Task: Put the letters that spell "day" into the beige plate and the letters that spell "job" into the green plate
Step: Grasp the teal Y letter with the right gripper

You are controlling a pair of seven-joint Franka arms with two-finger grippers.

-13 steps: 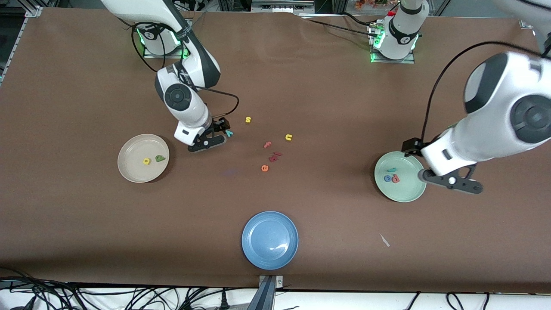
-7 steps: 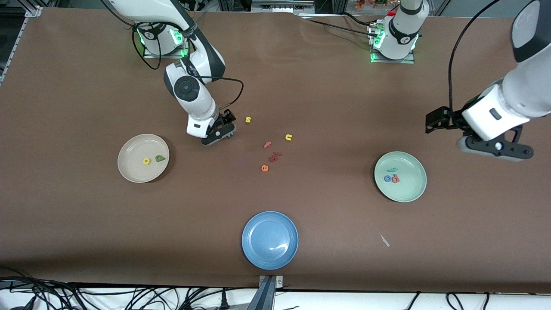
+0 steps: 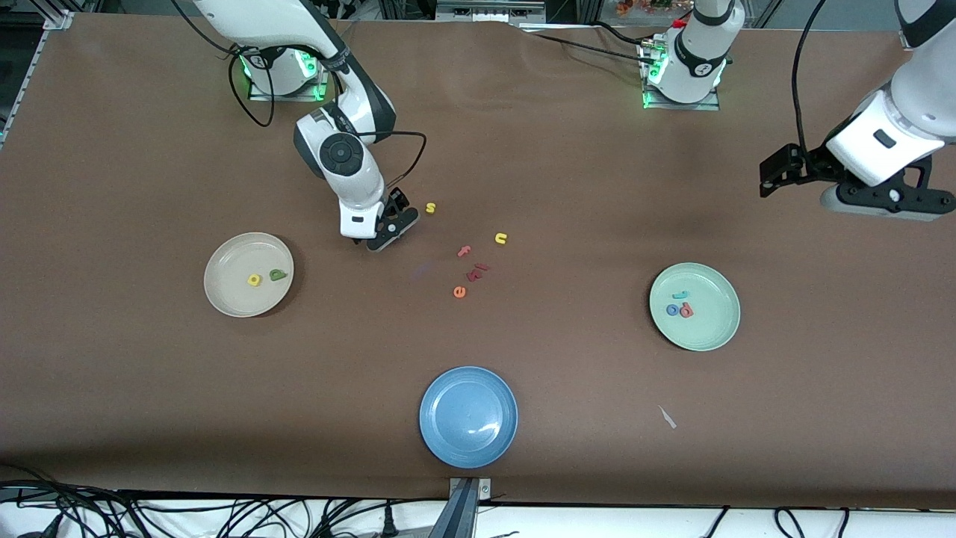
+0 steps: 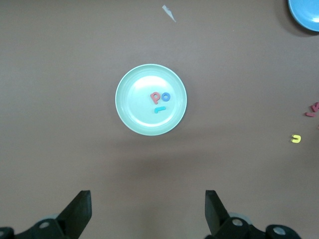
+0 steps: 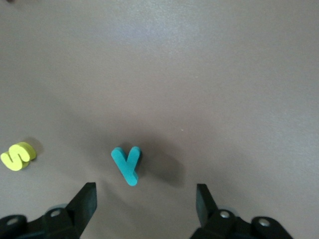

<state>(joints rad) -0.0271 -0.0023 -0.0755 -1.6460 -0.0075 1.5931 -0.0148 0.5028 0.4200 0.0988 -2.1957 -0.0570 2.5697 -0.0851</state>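
Right gripper: hanging low over the table beside the yellow s, fingers spread, straddling the teal y without touching it.
Y: lying flat on the table, not yet in the beige plate.
Handling: looking light, soft and thin; probably wanting a pinch across its stem, low against the table.
Beige plate: holding the a and d.
Green plate: holding j, o, b.
Left gripper: waiting with fingers spread, above the table's left-arm end.

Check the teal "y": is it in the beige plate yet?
Out. The teal "y" lies flat on the table beneath the right gripper, whose jaws are open; the beige plate holds two letters.
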